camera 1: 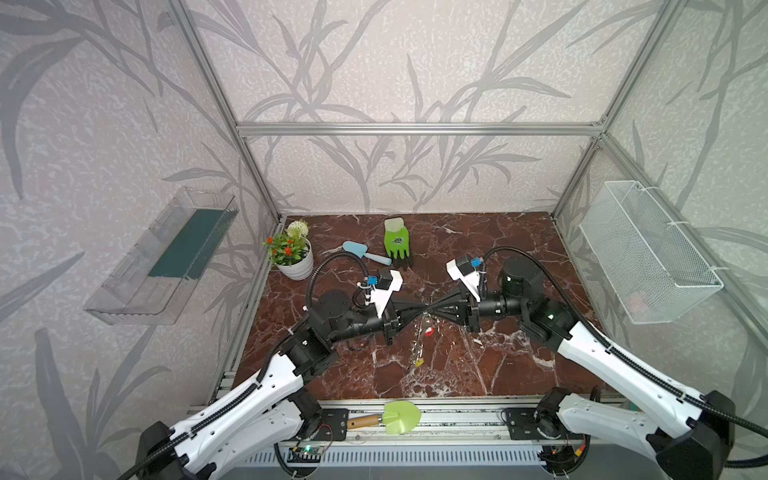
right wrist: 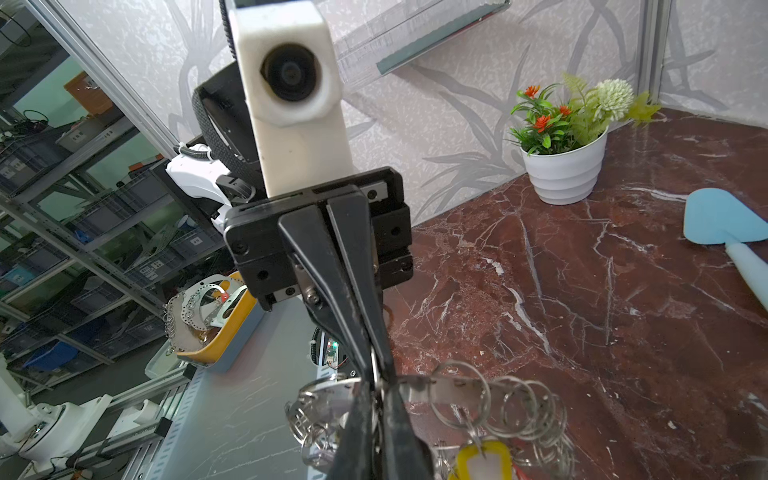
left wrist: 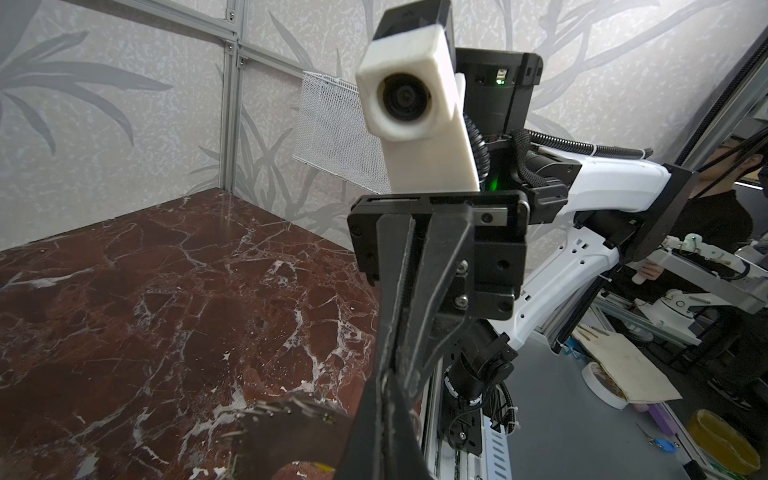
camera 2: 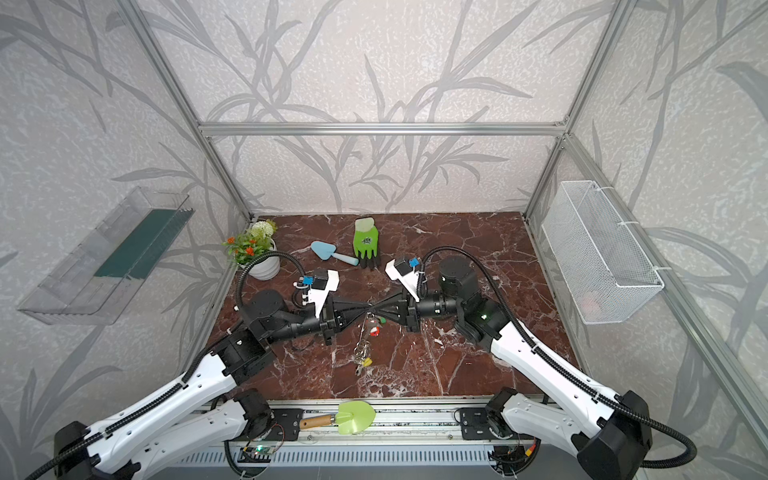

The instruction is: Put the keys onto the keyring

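Well off table edges (camera 1: pixel 457 397), left hand (camera 1: pixel 420 309), right hand (camera 1: pixel 434 309) at keyring (right wrist: pixel 417 390)

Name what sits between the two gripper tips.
The top rim of the keyring: left gripper and right gripper clamp it tip to tip, in both top views.

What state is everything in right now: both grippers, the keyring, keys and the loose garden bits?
left gripper, fingers shut on the keyring's top edge.
right gripper, fingers shut on the same edge, tip to tip.
keyring, hanging edge-on below both grippers.
red-tagged key, hanging on the keyring.
yellow-tagged key, hanging at its low end.
glove, lying flat.
blue trowel, lying flat.
green trowel, lying on the front rail.
flower pot, upright.
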Available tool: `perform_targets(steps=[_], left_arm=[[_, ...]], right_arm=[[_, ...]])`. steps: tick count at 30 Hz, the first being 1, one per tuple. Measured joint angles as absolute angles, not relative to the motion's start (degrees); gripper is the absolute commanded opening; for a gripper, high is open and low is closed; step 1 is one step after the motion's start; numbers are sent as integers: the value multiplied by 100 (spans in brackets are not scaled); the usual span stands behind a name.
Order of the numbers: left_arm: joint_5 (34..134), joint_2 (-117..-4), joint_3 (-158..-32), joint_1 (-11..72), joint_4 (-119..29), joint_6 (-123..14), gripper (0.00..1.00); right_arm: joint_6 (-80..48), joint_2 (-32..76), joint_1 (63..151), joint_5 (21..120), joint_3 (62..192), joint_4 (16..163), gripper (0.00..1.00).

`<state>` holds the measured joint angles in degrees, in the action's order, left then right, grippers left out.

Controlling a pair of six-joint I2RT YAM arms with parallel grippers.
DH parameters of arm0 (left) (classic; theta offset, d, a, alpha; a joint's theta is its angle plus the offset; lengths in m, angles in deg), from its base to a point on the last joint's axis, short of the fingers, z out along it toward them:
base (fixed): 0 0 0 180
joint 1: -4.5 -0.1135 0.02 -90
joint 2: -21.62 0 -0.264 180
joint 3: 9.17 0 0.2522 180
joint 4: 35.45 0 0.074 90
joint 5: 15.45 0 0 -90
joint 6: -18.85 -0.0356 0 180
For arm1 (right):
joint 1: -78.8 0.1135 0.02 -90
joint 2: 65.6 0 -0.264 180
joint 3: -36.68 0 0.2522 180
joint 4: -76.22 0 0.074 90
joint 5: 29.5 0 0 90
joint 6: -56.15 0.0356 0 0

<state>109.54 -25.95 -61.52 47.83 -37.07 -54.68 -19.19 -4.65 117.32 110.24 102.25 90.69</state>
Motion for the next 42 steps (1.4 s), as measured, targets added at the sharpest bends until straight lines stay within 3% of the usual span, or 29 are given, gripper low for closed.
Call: perform_targets(steps=[5,8,10,18,25,30,42], left_arm=[[11028,-2573,-6430,4768,-4234,-5667,17],[11043,-2577,-6508,4754,-4393,-5735,4],[11019,-2584,-6511,4722,-4441,-5774,1],[11015,-2608,-6574,4717,-4649,-5833,9],[11157,-2610,-6996,4715,-5342,-6119,29],[11347,-2621,-7359,4693,-5917,-6419,37],[11522,-3054,-7660,4392,-6887,-6902,39]], right_arm=[[-1917,-456,11725,11000,10225,9073,0],[-1917,-456,11723,11011,10225,9076,0],[-1926,-459,11727,11048,10225,9095,0],[-1939,-452,11727,11000,10225,9172,0],[-1980,-413,11725,10954,10225,9165,0],[-2007,-369,11721,10840,10225,9185,0],[-2042,-369,11721,10783,10225,9148,0]])
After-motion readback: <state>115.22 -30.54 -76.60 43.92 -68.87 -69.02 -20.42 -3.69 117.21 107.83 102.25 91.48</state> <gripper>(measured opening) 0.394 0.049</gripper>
